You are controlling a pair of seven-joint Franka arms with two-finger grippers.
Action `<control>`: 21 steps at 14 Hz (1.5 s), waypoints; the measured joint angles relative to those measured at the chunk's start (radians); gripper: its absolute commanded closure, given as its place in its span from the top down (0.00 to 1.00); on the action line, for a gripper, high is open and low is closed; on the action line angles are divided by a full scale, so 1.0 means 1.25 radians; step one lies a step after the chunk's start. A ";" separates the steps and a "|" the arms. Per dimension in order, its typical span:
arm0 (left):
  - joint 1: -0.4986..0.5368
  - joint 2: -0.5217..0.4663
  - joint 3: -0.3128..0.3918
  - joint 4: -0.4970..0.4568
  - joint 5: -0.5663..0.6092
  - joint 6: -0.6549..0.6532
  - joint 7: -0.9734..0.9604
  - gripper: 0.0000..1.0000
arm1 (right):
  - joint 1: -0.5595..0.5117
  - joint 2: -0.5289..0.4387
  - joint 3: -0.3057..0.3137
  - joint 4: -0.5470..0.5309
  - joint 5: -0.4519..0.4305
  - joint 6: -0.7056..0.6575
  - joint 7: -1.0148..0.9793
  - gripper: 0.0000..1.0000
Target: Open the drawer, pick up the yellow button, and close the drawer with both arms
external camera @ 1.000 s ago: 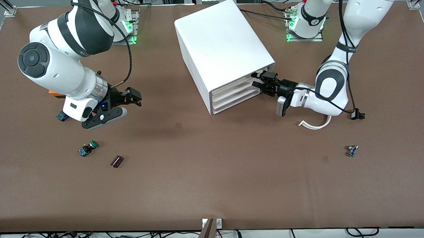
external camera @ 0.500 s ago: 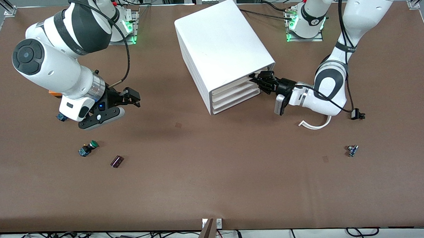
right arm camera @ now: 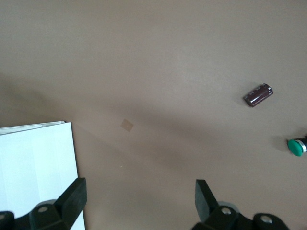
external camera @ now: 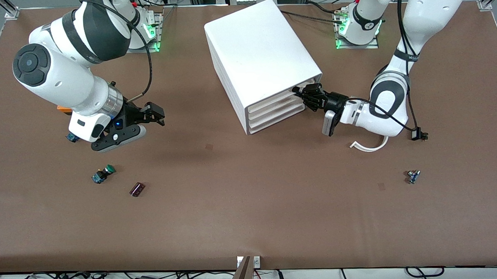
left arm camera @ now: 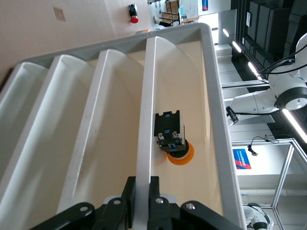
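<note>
Left gripper [left arm camera: 140, 191] pinches the drawer [left arm camera: 144, 120] front lip — thin, light plastic, likely slick; the button [left arm camera: 171, 138] lies inside. Right gripper [right arm camera: 139, 191] waits over the table, spread.

green-cap btn [external camera: 103, 173] | dark cylinder [external camera: 137, 189] just beside | white curved strip [external camera: 368, 145] | small blue part [external camera: 413, 176]

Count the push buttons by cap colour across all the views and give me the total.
Yellow-orange button: 1, in the top drawer
Green button: 1, on the table
Red button: 1, on the table
Total: 3
</note>
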 measured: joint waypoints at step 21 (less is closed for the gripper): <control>0.028 0.103 0.097 0.248 0.125 0.002 -0.071 1.00 | 0.399 0.245 0.005 0.233 -0.178 0.229 0.490 1.00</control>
